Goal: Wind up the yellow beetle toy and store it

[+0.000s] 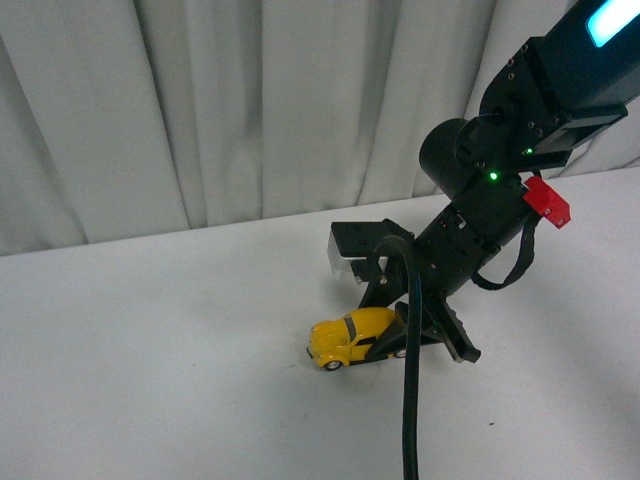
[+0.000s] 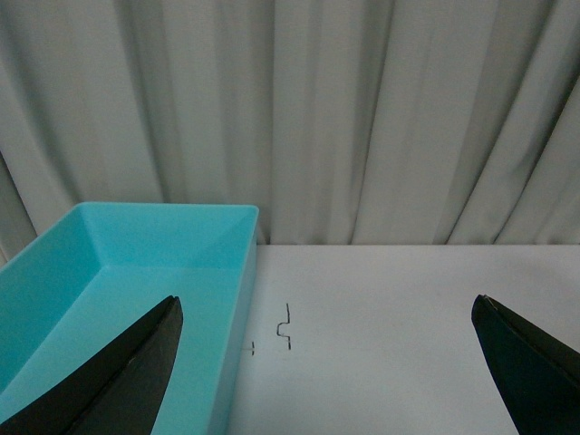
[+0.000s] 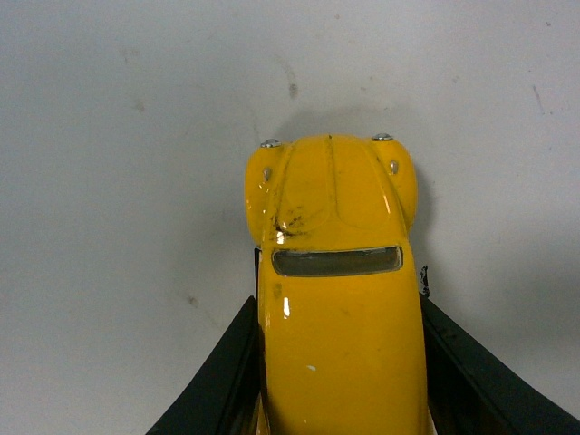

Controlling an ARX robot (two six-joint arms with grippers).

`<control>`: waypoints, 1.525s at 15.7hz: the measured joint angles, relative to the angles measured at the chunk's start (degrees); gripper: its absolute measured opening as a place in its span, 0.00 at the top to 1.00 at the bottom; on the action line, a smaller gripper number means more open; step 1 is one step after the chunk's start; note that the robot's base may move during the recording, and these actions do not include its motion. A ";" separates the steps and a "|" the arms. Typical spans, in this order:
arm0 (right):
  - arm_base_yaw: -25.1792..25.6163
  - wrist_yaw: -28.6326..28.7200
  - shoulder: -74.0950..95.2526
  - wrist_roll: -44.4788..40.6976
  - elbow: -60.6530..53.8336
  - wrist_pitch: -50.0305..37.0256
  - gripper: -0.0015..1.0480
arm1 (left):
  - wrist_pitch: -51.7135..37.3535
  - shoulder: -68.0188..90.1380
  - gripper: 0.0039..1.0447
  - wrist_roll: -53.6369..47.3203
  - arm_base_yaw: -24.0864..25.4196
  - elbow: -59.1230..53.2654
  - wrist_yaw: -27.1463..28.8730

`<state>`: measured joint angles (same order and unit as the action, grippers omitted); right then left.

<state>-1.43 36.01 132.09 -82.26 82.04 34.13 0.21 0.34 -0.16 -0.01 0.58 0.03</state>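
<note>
The yellow beetle toy (image 1: 348, 338) rests with its wheels on the white table, nose pointing left in the front view. My right gripper (image 1: 395, 343) is shut on its rear half, black fingers pressed against both sides. In the right wrist view the toy's (image 3: 337, 299) glossy roof and dark window fill the middle, with a finger (image 3: 222, 381) tight against each flank. My left gripper (image 2: 326, 362) is open above the table, its dark fingertips (image 2: 136, 372) far apart with nothing between them. It does not show in the front view.
A turquoise bin (image 2: 172, 272) stands by the left gripper's one finger, against the grey curtain. Small pen marks (image 2: 285, 326) lie on the white table (image 1: 150, 380) beside it. A black cable (image 1: 410, 400) hangs down in front of the right arm.
</note>
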 joint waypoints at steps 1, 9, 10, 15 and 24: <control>0.33 0.26 0.22 -0.76 -0.04 -0.22 0.60 | 0.00 0.00 0.06 0.00 0.00 0.00 0.00; 5.40 3.91 0.04 -4.96 -4.20 -3.39 0.60 | 0.00 0.00 0.06 0.00 0.00 0.00 0.00; 6.45 4.15 -0.20 -5.31 -5.16 -3.74 0.60 | 0.00 0.00 0.06 0.00 0.00 0.00 0.00; 13.29 5.79 -2.03 -7.80 -11.43 -6.62 0.60 | 0.00 0.00 0.06 0.00 0.00 0.00 0.00; 28.09 8.76 -5.16 -15.26 -23.69 -5.88 0.60 | 0.00 0.00 0.06 0.00 0.00 0.00 0.00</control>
<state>26.65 44.77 126.93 -97.51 58.35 28.25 0.21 0.34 -0.16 -0.01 0.58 0.03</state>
